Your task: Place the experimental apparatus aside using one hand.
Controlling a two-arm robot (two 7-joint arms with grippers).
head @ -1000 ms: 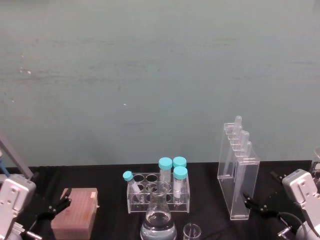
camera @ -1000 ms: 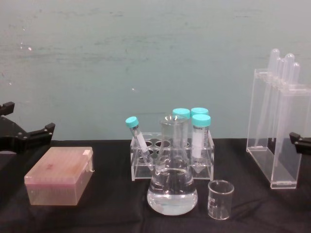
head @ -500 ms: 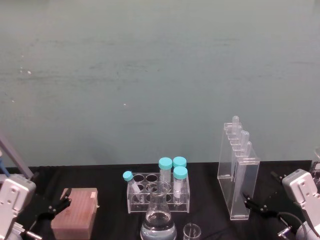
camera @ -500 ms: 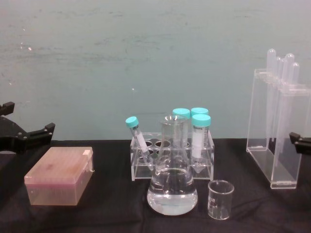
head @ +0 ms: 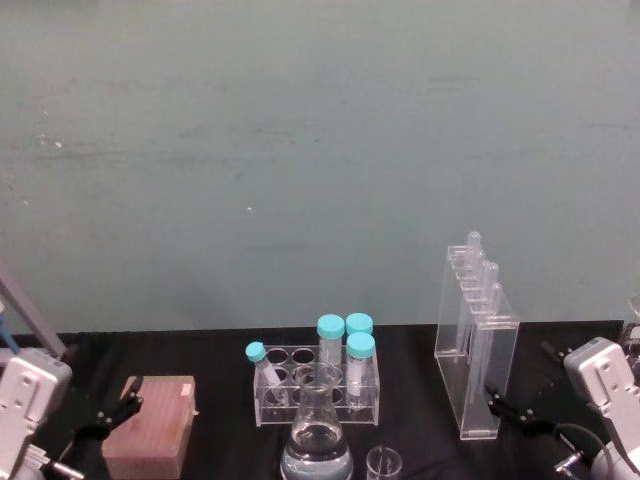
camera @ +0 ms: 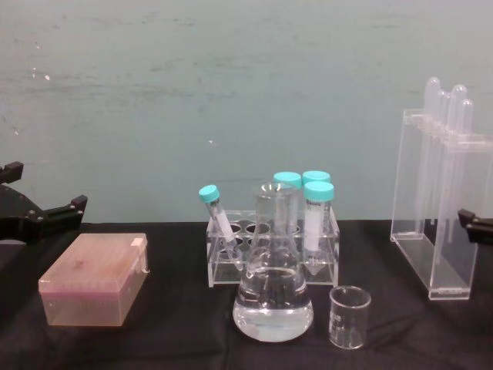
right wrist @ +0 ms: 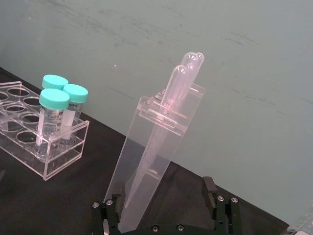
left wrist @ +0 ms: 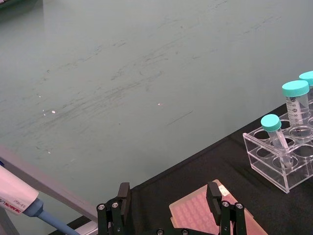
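A lab bench covered in black cloth (camera: pixel 177 335) stands before a plain teal wall (camera: pixel 231 92). At the robot's right, a tall clear acrylic rack (camera: pixel 431 231) stands upright on the cloth. It holds several long glass tubes (camera: pixel 459 123) whose rounded tops rise above its upper edge.

The black, claw-fingered right gripper (right wrist: pixel 160 196) sits low at the rack's near end. Its fingers (right wrist: pixel 111 208) are spread wide apart and grip nothing. In the right wrist view the rack's foot lies between the two fingers, close to one of them; whether they touch cannot be made out.

Near the front centre sits a large glass conical flask (camera: pixel 273 297), part filled with clear liquid. A small glass beaker (camera: pixel 349 316) stands just beside it on the right. Behind the flask is a low clear tube stand (camera: pixel 231 262) carrying four teal-capped plastic tubes (camera: pixel 318 212), one of them leaning. At the left lies a pink translucent tip box (camera: pixel 96 277). The black left gripper (left wrist: pixel 168 191) hovers low near that box's left side, its fingers also apart and empty.

Almost nothing differs from half a second ago. The rack's foot, the flask, the beaker and both grippers are in the same places. Only the tops of the long tubes sit very slightly shifted.
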